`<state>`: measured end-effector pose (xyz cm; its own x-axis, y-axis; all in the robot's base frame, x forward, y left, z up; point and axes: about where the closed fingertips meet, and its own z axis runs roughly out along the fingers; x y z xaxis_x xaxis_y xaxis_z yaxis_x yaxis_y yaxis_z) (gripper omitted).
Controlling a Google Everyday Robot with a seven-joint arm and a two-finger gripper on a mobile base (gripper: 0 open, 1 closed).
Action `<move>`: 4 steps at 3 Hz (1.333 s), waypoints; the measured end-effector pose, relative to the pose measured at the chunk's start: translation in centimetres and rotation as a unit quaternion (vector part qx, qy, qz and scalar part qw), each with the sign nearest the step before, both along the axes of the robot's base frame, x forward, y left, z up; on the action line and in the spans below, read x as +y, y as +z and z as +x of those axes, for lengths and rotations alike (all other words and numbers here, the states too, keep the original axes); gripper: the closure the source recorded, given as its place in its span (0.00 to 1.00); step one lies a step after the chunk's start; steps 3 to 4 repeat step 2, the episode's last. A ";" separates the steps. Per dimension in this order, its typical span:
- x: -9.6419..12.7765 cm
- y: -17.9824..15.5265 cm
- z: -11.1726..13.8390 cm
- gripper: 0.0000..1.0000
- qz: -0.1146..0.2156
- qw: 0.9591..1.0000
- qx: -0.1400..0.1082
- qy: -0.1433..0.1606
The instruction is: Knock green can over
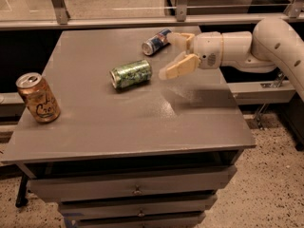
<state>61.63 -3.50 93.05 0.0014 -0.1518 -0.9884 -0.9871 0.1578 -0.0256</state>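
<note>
The green can (131, 74) lies on its side near the middle of the grey table (123, 122), its silver top pointing left. My gripper (173, 55) hovers just right of it, a short gap away, with its two pale fingers (179, 67) spread open and nothing between them. The arm (266, 44) reaches in from the right.
A blue-and-silver can (156, 42) lies on its side behind the gripper, near the far edge. An orange-gold can (38, 98) stands upright at the table's left edge. Drawers sit below the table top. A rail runs behind the table.
</note>
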 end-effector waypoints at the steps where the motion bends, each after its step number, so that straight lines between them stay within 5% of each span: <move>1: -2.3 0.1 -0.1 0.00 -0.022 1.000 -0.011 -0.006; 4: -2.4 0.1 -0.1 0.00 -0.024 1.000 -0.012 -0.006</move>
